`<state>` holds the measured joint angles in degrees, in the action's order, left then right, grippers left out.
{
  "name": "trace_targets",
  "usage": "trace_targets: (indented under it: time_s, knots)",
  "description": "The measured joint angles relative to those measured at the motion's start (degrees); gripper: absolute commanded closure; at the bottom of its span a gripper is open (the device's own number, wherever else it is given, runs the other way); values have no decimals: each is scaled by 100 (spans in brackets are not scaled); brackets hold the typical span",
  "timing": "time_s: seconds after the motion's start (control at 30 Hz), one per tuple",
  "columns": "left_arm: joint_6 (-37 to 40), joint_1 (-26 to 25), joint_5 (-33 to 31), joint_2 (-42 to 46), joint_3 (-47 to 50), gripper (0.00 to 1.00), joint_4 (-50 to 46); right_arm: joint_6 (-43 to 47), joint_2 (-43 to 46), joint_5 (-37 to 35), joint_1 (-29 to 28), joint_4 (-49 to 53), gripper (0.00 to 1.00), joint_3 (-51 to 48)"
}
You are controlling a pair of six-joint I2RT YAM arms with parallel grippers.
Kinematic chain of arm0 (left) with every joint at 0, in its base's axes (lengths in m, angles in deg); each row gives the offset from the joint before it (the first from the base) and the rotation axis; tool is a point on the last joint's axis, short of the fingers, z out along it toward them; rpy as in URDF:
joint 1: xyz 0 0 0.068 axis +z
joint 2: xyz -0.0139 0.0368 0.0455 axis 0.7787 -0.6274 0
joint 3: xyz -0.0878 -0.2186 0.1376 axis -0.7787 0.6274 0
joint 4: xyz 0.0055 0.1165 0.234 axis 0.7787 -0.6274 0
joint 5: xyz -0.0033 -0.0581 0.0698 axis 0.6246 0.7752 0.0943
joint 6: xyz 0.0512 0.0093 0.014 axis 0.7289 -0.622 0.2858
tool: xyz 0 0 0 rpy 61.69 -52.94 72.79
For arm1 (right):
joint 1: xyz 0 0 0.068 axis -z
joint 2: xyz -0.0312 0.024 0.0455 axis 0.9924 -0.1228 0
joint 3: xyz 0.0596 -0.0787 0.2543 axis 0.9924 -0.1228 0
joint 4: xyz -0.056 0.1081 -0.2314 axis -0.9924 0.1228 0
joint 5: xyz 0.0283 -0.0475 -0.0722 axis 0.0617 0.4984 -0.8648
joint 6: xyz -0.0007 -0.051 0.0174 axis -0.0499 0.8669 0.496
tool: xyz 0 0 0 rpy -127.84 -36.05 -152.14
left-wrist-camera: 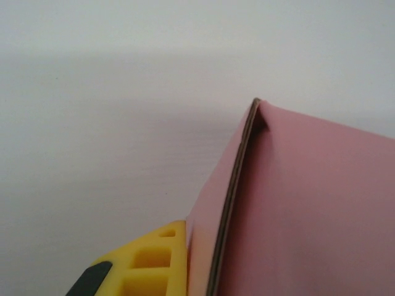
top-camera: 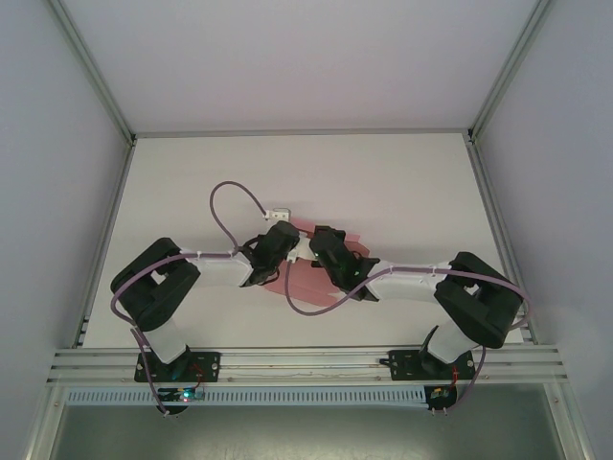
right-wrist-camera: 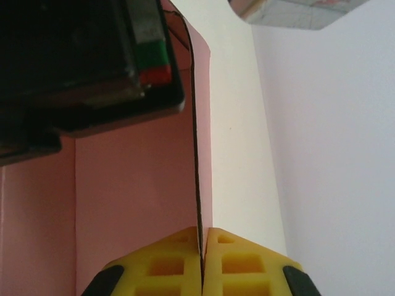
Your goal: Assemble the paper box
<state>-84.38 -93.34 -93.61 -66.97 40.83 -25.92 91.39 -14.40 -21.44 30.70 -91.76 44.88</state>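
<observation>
paper box (top-camera: 306, 283) mostly hidden beneath arms (top-camera: 230, 264), cropped in wrist views

Pink paper box (top-camera: 306, 284), part-folded, ctr of table (top-camera: 383, 182)

The box (right-wrist-camera: 142, 185) is plain pink with a dark brown cut edge; the right gripper (right-wrist-camera: 202, 246) is yellow and black; the tabletop (top-camera: 383, 182) is plain white.

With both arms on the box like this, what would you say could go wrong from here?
The right gripper pinches just the thin edge of one panel of the box, so the card may slip out or crease. The left gripper sits very close to it, so they might collide. A purple cable droops over the box and could snag.
</observation>
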Motion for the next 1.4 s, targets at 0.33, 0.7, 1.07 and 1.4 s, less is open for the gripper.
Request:
trace_targets:
  time_s: [0.33, 0.7, 1.07, 1.4]
  knots:
    - [-723, -24, -118, -188, -520, 95, -728, -138, 22, 317, 284, 149, 100, 59]
    - [417, -17, 127, -85, 514, 100, 1246, -361, 234, 704, 354, 417, 93, 109]
    - [1108, 321, 446, 444, 1054, 100, 1515, -1139, 1311, 1895, 876, 1665, 3, 442]
    - [1158, 321, 236, 1810, 1180, 100, 1051, -2162, 3501, 2085, 1143, 2024, 2, 439]
